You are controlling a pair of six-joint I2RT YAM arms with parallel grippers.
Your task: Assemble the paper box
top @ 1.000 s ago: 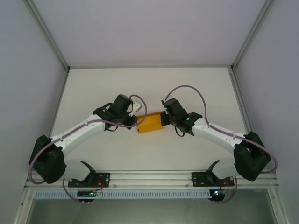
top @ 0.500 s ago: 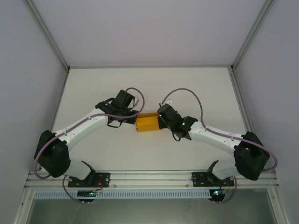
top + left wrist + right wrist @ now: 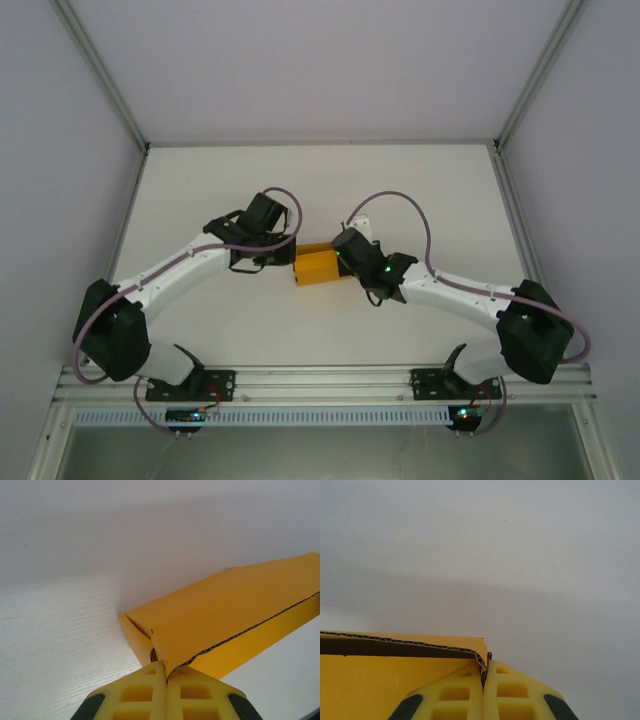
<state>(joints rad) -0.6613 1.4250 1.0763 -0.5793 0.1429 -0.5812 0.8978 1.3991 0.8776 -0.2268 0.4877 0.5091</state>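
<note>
Between the yellow pads of my left gripper I see a thin fluted edge of the paper box, with the pads pressed almost together on it. My right gripper nips a wall edge at the corner of the opposite end in the same way. Out from there, the box is plain orange-yellow card, a shallow rectangular shape held up above the middle of the white table, between both wrists. I judge it light, fairly stiff across its panels but weak at the creases, and easily crushed by a hard pinch. Wall and flap edges near corners look like the safest holds; the smooth faces would likely slip.
</note>
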